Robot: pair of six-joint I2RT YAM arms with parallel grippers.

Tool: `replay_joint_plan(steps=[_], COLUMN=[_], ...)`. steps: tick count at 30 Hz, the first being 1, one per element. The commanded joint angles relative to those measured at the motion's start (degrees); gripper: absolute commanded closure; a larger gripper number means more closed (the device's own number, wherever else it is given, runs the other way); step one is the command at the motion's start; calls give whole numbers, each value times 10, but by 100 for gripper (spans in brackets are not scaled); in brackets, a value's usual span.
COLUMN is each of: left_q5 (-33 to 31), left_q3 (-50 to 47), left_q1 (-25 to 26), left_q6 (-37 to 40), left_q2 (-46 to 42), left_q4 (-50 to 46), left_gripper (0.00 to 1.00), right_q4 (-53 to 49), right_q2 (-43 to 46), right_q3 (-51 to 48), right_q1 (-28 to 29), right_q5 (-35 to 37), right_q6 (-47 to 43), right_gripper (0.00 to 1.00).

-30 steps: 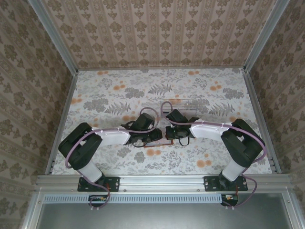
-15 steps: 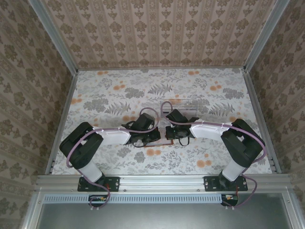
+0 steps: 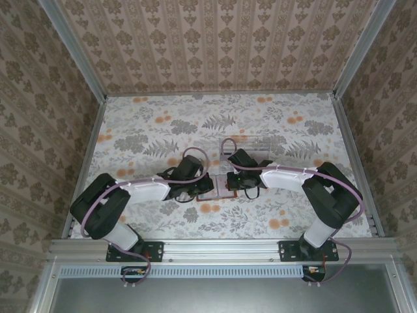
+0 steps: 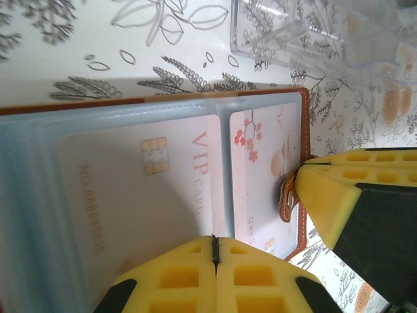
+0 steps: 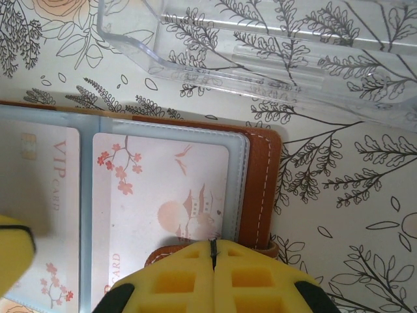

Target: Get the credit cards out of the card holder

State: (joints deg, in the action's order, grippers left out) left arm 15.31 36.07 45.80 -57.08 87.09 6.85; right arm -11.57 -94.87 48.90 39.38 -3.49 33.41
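Just under L fingers (image 4: 176,277) & R fingers (image 5: 176,280) lies open card holder (image 5: 260,182).

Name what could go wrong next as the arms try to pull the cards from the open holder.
1. The left gripper, shut, sits at the edge of the VIP card, over the translucent pocket; it may drag pocket and card holder along.
2. The right gripper meets only the brown tab; the holder could pivot.
3. The clear tray lies just beyond and could be knocked.
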Motion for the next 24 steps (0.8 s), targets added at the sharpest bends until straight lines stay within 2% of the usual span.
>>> replay_joint_plan(steps=[1,5,8,21,24], left_q5=[13,26,27,-17,-24], left_q3=[-10,-2,16,65,75], left_q1=[-5,-1,7,25,30], left_q6=[-6,-2,5,16,22], left_q2=[-19,-9,2,58,65], left_q4=[8,26,21,-74,-92], left_gripper=[100,100,95,91,86], right_q4=[-11,-11,-12,-10,-9], right_q2=[-17,-19,-21,-17,-18], right_q3=[-15,-14,-14,-16,-16], right_q1=[-3,-3,-3,-3,-3], right_q5=[-6,-7,-6,-7,-7], right_q6=[11,12,12,10,10], right_gripper=[92,92,92,92,92])
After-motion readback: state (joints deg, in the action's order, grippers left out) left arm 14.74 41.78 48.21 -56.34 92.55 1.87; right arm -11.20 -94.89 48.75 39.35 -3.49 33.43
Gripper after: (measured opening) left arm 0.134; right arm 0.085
